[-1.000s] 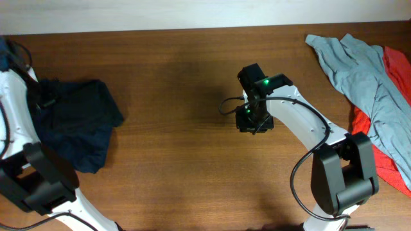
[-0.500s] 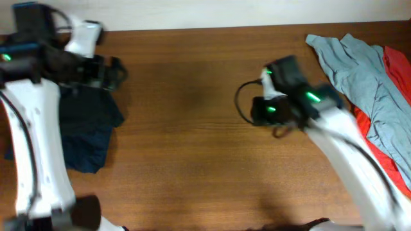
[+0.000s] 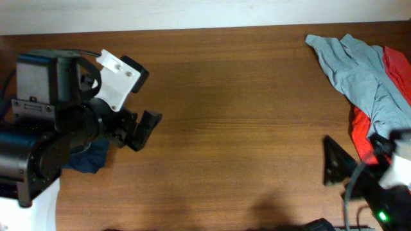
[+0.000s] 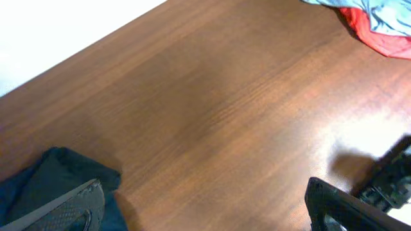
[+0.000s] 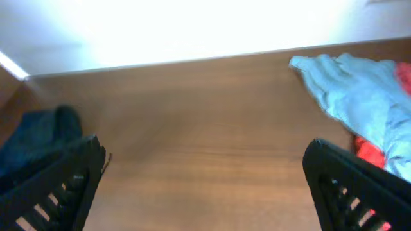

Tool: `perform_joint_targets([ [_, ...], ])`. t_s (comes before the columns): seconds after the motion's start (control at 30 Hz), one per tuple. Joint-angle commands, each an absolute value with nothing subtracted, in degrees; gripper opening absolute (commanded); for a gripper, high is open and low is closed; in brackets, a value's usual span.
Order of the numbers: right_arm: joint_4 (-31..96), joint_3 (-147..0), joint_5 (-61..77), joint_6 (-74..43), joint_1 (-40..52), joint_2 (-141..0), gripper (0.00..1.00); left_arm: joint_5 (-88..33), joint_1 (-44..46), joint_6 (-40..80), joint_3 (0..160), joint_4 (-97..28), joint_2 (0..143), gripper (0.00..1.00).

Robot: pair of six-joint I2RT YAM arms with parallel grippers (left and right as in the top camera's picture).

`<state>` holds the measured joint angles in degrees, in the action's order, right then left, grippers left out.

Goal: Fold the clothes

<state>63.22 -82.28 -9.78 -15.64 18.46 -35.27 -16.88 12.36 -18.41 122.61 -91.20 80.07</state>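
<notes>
Now, the left gripper point(image 4: 204, 199) was spread wide, nothing between its fingers and nothing touched. The right gripper point(image 5: 202, 173) gaped just as wide and was equally empty. The left arm reared up high toward the overhead camera, above the dark navy garment point(image 3: 90, 162) on the left of the table point(image 3: 244, 115). The right arm sat at the near right corner, beside the red cloth point(image 3: 393, 67) and the grey-blue shirt point(image 3: 359, 70). The black T-shirt could not be made out in any view.

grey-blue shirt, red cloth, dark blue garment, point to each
grey-blue shirt point(image 3: 359, 70), overhead view, middle of its crumpled body
red cloth point(image 3: 394, 64), overhead view, strip right of the shirt
dark blue garment point(image 4: 58, 170), left wrist view, its upper fold
</notes>
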Motion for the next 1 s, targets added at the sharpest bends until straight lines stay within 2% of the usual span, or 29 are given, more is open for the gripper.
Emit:
perform_joint_targets([
  [0.0,64.42,-81.93,-14.04,-15.00,18.31,-31.97,0.99,-16.23,13.08,-17.17,123.04,-91.37,80.12,0.99],
  [0.73,67.59,-81.80,-13.65,-15.00,18.31,-30.09,0.99,-16.23,13.08,-17.19,123.04,-91.18,80.16,0.99],
  [0.9,71.83,-79.22,-21.30,-13.72,17.54,-29.93,0.99,-16.23,13.08,-17.17,123.04,-91.18,80.16,0.99],
  [0.97,70.61,-73.76,-25.47,-13.72,15.66,-28.88,0.99,-16.23,13.08,-17.17,123.04,-91.18,80.16,0.99],
])
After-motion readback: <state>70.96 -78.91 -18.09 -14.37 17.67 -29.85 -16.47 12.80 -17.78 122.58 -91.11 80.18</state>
